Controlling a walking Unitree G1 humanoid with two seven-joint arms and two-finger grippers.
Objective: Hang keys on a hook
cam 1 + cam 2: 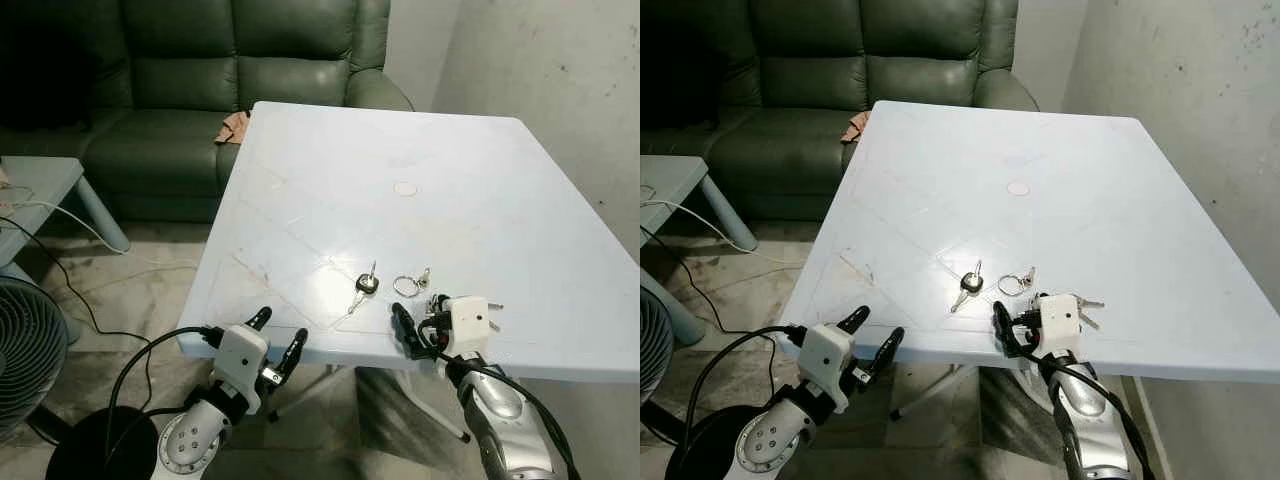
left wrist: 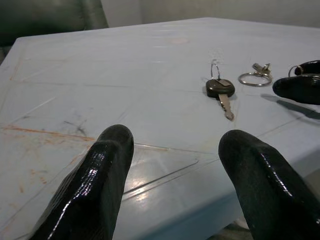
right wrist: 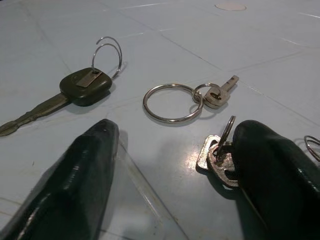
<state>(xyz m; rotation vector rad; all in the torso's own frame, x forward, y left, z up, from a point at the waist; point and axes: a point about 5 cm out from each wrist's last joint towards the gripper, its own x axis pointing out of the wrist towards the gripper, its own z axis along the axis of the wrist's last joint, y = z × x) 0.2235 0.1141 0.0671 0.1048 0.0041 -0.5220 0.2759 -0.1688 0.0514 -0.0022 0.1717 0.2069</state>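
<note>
Reaching over the table's (image 1: pixel 480 190) near edge, the right gripper (image 1: pixel 418 325) stands wide open and empty, with a key ring (image 3: pixel 172 102) lying just ahead between its fingers and a small key bunch (image 3: pixel 220 157) touching one finger; the black-headed key (image 1: pixel 366 284) lies ahead and to its left, shaft pointing back toward the edge; the left gripper (image 1: pixel 277 338), also spread, hovers farther off at the edge, so the right is nearer

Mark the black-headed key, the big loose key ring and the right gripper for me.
black-headed key (image 3: pixel 86 88), right wrist view, on its black plastic head.
big key ring (image 3: pixel 173 102), right wrist view, on the ring's right-hand wire by the small key.
right gripper (image 1: pixel 420 318), left eye view, midway between its open fingertips at the table edge.
</note>
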